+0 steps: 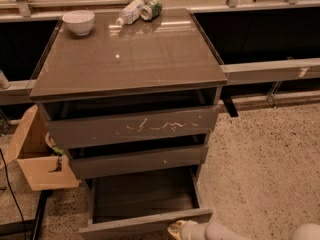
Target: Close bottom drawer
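The bottom drawer (pixel 145 223) of the dark grey-brown cabinet (pixel 125 59) is pulled far out, showing its empty inside. Its plain front runs along the lower edge of the view. My gripper (pixel 179 230) is at the bottom edge, right at the drawer front's right part, with the pale arm trailing off to the right. Only its tip shows. The top drawer (pixel 135 126), with pale scratches, and the middle drawer (pixel 137 160), with a small white speck, stand slightly open.
A white bowl (pixel 79 21), a lying plastic bottle (pixel 129 11) and a green can (pixel 152 9) are on the cabinet top. An open cardboard box (pixel 35 156) stands left of the cabinet. A speckled floor (pixel 265 159) lies to the right. A railing (pixel 270 69) runs behind.
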`<state>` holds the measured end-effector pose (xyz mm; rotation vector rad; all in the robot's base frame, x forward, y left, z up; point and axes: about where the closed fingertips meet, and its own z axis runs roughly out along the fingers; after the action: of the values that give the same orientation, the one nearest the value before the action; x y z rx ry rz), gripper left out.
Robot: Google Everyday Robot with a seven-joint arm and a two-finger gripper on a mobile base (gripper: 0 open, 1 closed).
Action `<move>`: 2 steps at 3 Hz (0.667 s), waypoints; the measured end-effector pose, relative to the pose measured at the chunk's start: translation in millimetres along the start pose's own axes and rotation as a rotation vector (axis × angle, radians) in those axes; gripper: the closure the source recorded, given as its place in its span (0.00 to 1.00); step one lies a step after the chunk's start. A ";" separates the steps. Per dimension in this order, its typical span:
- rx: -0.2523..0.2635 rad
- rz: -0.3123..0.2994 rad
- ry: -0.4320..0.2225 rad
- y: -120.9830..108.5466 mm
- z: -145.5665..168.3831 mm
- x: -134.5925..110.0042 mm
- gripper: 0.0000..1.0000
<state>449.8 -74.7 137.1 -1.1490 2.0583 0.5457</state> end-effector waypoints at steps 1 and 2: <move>0.006 -0.005 -0.002 -10.9 9.0 -1.3 1.00; 0.007 -0.013 -0.007 -21.1 16.5 -5.1 1.00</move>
<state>475.9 -72.0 129.6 -1.1533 2.0441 0.5350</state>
